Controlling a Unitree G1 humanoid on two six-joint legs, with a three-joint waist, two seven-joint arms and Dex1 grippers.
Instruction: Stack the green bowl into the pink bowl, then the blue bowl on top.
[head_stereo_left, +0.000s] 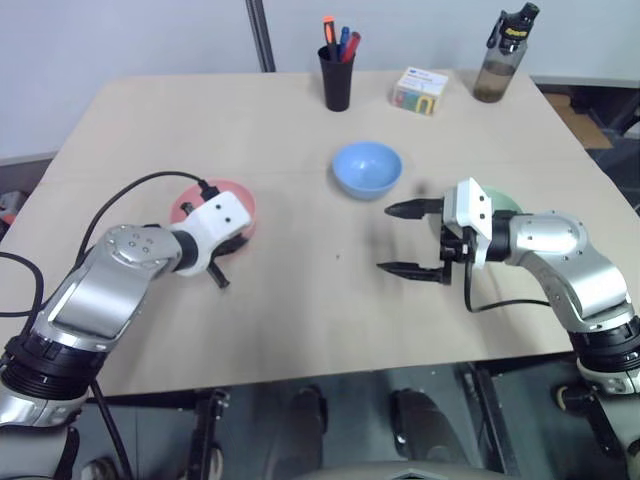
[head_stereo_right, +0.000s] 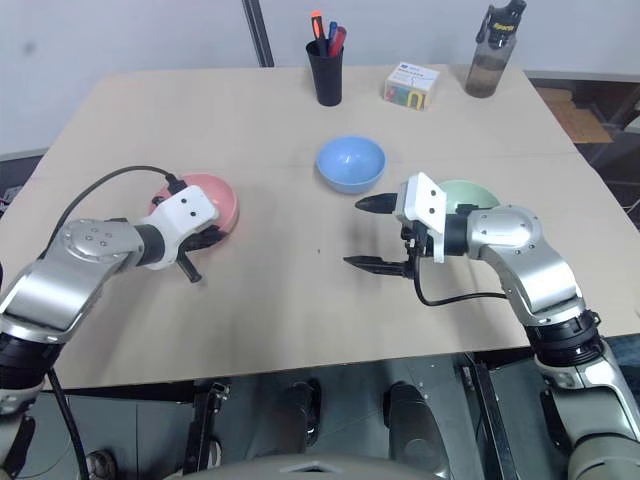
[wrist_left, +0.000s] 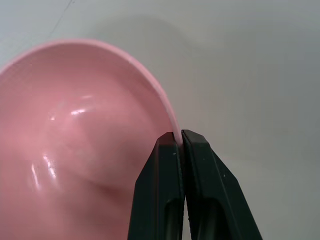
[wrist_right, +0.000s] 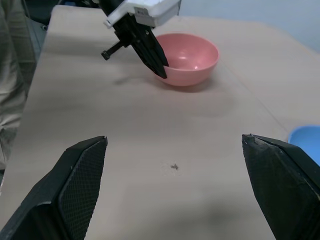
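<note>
Pink bowl (wrist_left: 75, 140) rim pinched in left pincer (wrist_left: 179, 136); right pincer (head_stereo_left: 405, 240) wide, empty.

- The small box (head_stereo_left: 420, 90) at the far edge of the worktop (head_stereo_left: 300, 310) carries coloured printing on its side and a blue patch on its top, but no word of it can be read.
- The bottle (head_stereo_left: 505, 55) beside the box has a yellow mark on its dark cap; it is too small to read.
- No other text, number or sign shows.
</note>
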